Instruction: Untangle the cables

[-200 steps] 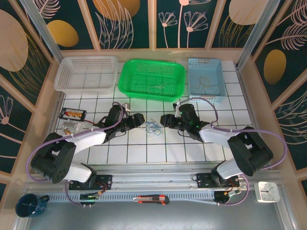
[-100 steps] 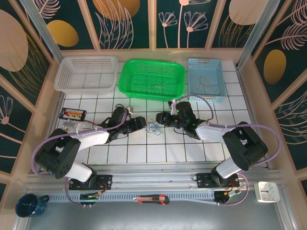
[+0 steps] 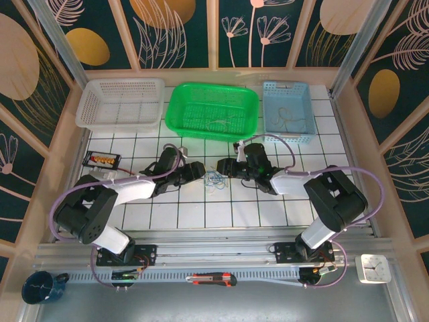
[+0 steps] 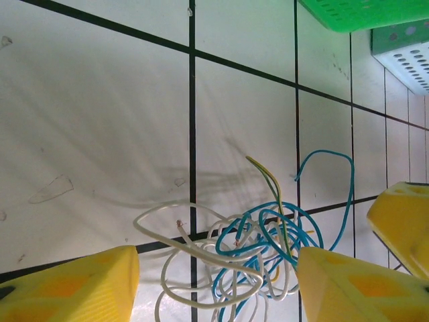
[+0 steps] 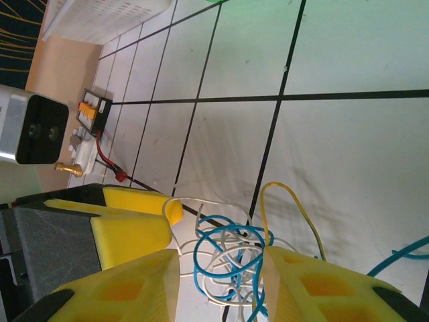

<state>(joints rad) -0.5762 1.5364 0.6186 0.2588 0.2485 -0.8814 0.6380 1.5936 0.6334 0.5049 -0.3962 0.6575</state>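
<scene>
Now cables (image 3: 214, 178) between both grippers (image 3: 200, 170) (image 3: 224, 167)

Brightly and evenly lit from overhead in the top external view, with faint, soft shadows on the white tiled surface (image 3: 201, 215). Crisp on the cables (image 4: 255, 248) in the left wrist view, with thin pale shadows cast up and to the left of them, but soft on the yellow fingers (image 4: 74, 288) of the left end effector (image 4: 218, 261). Faintly green-tinted along the top of the right wrist view, and blurred on the close fingers (image 5: 120, 288) of the right end effector (image 5: 221, 258).
</scene>
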